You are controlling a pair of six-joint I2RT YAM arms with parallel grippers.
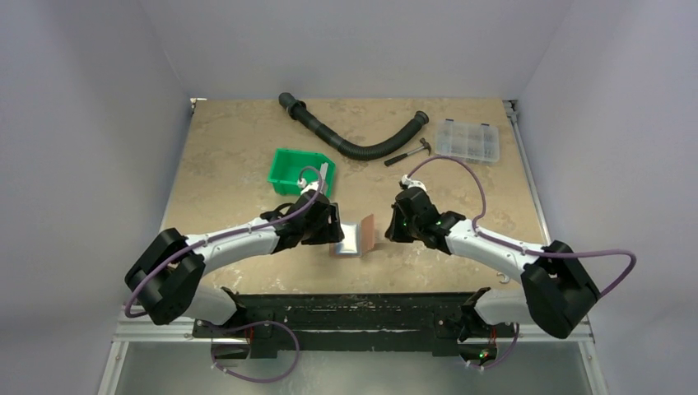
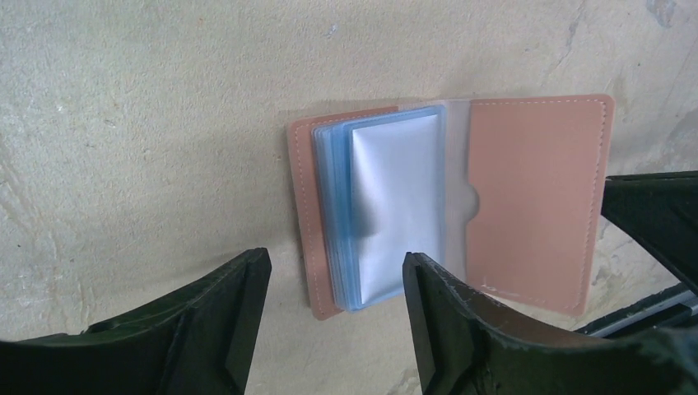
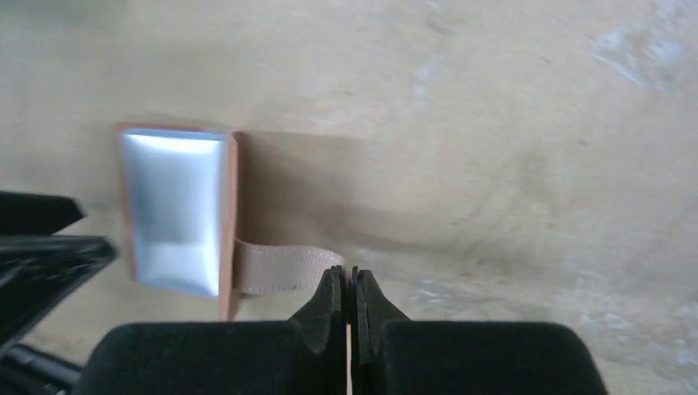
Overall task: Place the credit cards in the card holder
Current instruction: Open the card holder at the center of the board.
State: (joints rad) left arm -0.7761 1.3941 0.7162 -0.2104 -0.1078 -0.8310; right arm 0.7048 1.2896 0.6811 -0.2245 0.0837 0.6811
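Seemingly early on, the card holder (image 2: 527, 197) lies open just ahead of the spread fingers of the left gripper (image 2: 336, 267), its strap (image 3: 280, 270) pinched by the right gripper (image 3: 350, 280), with no credit cards seen inserted.

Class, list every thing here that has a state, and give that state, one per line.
card holder: open on the table, clear sleeves fanned.
left gripper: open, above the sleeves.
right gripper: shut on the card holder's strap.
green bin: upright, open-topped.
clear compartment box: lid looks shut.
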